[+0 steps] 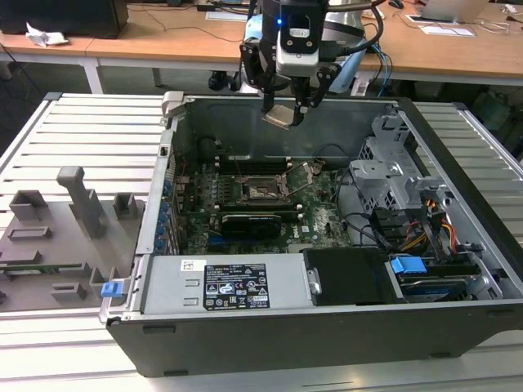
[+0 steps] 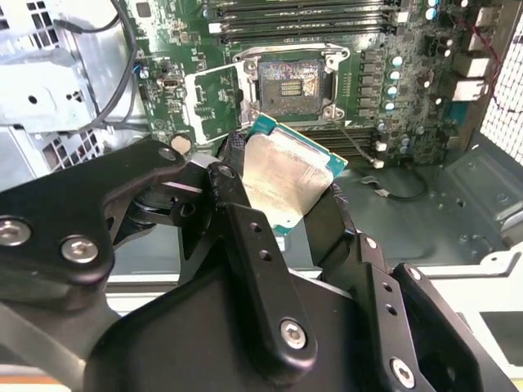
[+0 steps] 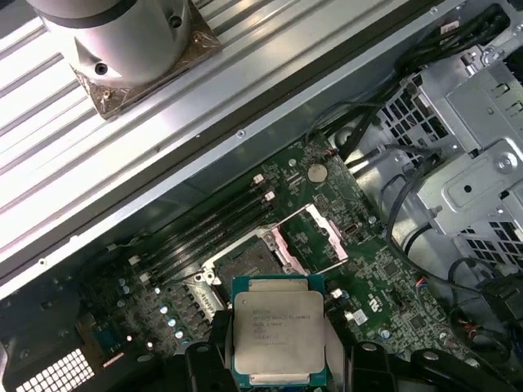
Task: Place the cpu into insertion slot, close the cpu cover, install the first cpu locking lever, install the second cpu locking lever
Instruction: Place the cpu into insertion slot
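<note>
The cpu is clamped at its edges by the gripper, well above the insertion slot. It is judged light, rigid and fragile underneath.

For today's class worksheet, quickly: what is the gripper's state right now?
Gripper: fingers shut on the small flat square silver-grey metal cpu.
</note>
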Controlling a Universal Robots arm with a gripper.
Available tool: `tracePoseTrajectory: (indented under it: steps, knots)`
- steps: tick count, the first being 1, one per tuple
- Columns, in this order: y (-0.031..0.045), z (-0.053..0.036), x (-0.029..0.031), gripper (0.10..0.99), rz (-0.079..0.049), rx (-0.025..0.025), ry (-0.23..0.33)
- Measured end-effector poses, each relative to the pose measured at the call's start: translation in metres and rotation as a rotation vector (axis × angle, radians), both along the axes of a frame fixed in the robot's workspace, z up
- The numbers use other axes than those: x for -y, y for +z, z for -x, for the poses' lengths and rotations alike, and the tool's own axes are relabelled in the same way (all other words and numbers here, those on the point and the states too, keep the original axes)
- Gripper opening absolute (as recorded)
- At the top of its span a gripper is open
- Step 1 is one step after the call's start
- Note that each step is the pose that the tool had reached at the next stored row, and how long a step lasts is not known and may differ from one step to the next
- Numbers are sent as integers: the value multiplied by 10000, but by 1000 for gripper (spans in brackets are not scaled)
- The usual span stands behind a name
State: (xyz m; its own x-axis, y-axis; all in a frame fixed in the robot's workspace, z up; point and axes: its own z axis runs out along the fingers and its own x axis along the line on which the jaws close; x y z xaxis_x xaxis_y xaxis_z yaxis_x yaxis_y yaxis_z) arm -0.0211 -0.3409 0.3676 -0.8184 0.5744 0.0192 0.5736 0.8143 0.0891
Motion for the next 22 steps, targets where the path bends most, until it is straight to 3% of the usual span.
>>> tracePoseTrajectory:
  steps: [12, 22]
  knots:
    - [-100, 12, 0, 537, 1, 0, -914]
    - [-112, 19, 0, 537, 1, -1, -1834]
